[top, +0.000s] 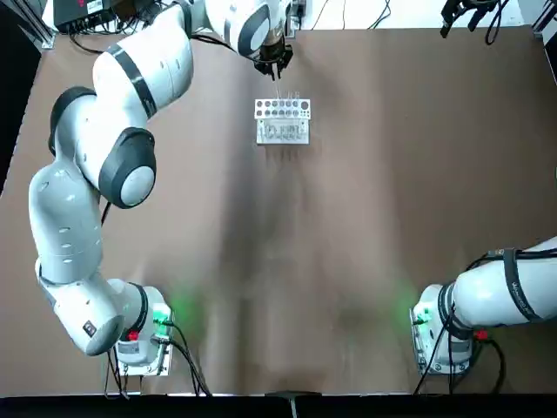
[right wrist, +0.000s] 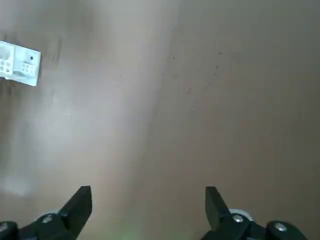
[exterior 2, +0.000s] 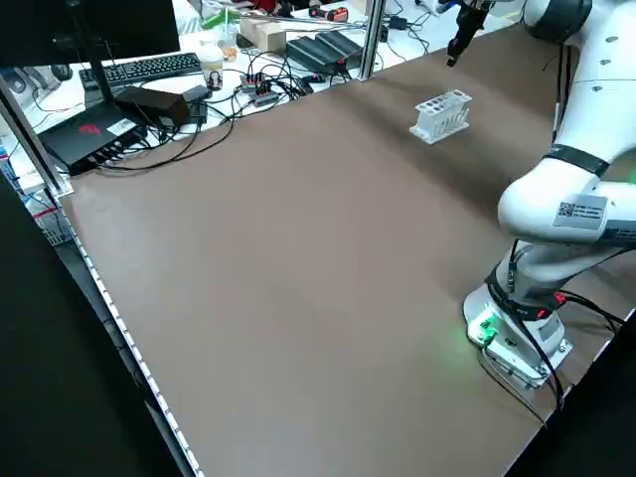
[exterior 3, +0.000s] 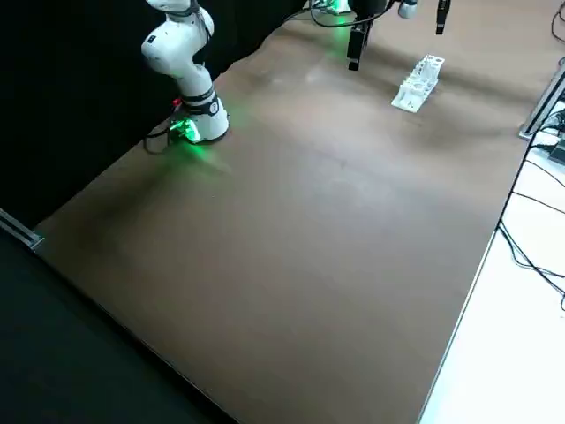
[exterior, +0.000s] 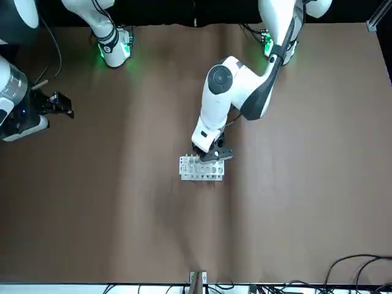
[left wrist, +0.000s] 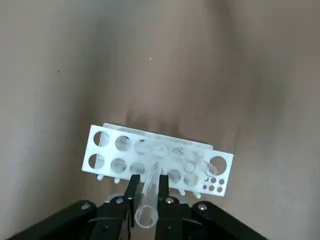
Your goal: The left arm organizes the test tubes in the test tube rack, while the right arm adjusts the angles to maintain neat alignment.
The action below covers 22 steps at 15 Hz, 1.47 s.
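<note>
- Test tubes, clear and slim with round mouths: I have one (left wrist: 146,205) pinched in the left gripper (left wrist: 149,178), by the far side of the rack (top: 283,131); at least one more shows in its holes.
- My right gripper (right wrist: 149,191) hangs well off to the side of the rack, fingers spread wide with nothing between them.
- What could go wrong: the held tube leans against the line of the holes, so I judge a straight push down could catch a rim; smooth, slick walls might then let it twist or slip in the pads.
- Another risk: the rack looks light and unclamped; a sideways nudge could skid it over the smooth brown table (top: 365,261).
- Rack build: stiff white plate, round holes in rows, a cluster of smaller ones at one end; hard, crisp edges.
</note>
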### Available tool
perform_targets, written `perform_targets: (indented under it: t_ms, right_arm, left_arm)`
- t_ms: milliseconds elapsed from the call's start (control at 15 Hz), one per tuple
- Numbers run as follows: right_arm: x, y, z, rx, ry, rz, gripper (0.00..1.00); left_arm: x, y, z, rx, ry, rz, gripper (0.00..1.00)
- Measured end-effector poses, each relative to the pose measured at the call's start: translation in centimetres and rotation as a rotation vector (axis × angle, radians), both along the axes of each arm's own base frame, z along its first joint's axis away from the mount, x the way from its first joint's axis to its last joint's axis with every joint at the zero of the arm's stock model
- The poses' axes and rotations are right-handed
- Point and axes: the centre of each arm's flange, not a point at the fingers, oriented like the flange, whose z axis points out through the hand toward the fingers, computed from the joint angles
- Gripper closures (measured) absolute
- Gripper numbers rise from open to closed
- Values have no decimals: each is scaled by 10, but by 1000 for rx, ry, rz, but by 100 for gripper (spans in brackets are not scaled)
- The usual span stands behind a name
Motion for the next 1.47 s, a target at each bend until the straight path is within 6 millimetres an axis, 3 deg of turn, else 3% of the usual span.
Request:
perform_targets:
  t_ms: [600,1467]
  right_arm:
    - [0,0,0,0,0,0,0]
    - [0,0,0,0,1,1,0]
  left_arm:
    - [14,8,4,-28,-52,19,80]
    - [14,1,-15,-26,-54,9,80]
